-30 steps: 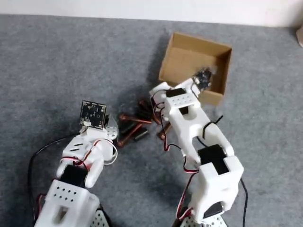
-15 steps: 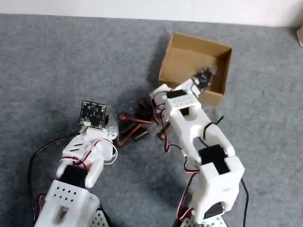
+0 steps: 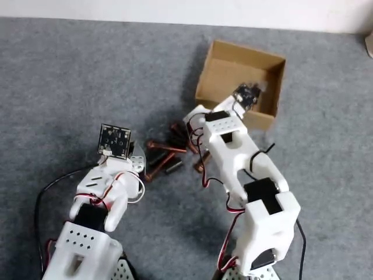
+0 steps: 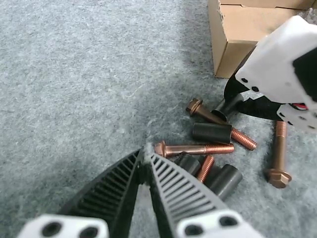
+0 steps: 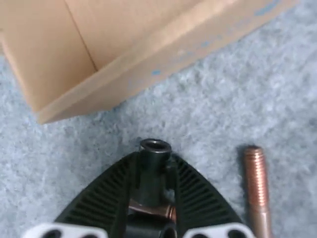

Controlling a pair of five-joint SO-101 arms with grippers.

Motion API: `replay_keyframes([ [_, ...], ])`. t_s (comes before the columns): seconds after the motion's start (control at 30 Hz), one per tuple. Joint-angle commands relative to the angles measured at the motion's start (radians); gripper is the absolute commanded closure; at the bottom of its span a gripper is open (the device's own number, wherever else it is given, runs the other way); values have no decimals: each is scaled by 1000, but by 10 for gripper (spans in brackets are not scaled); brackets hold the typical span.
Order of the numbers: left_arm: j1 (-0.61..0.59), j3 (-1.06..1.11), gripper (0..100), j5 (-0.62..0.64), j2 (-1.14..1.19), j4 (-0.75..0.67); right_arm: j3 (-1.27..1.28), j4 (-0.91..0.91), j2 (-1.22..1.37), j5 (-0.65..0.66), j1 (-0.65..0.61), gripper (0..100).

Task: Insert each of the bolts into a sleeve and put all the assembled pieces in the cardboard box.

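**Left to right.** Open grey counter (image 3: 64, 76) is spreading wide around your left arm, leaving free room toward its far and left edges. Your left hand (image 4: 147, 154) is hanging just above the counter with its fingers pressed together and gripping nothing. Its tips are sitting just beside the head of a copper bolt (image 4: 194, 148).

Beyond it the loose pile (image 3: 166, 153) is lying between your two arms. Dark sleeves (image 4: 212, 133) and further bolts are touching one another, and a stray bolt (image 4: 278, 154) is lying apart at the pile's right side.

Your right hand (image 5: 154, 157) is clamping narrowly on a black sleeve (image 5: 154, 148). The sleeve's open end is poking past the fingertips, and copper is showing deeper between the fingers. A second bolt (image 5: 256, 183) is lying on the counter just beside this hand.

A strip of bare counter is separating the fingertips from the near wall of the cardboard box (image 3: 204, 73). The box is standing open-topped, with clear carpet running along its far and right sides.
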Motion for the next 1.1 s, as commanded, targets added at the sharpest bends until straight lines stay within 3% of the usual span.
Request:
replay_keyframes([
  [0.0, -12, -13, 993, -3, -8, -23, 27, 22, 35, 28, -30, 961],
  [0.23, -12, -13, 993, -3, -8, -23, 27, 24, 35, 31, -30, 958],
  [0.43, -12, -13, 993, -3, -8, -23, 27, 24, 36, 23, -31, 871],
  [0.77, -12, -13, 993, -3, -8, -23, 27, 24, 38, 23, -31, 873],
  [0.93, -12, -13, 993, -3, -8, -23, 27, 24, 38, 31, -31, 994],
  [1.07, -12, -13, 993, -3, -8, -23, 27, 24, 38, 31, -33, 995],
])
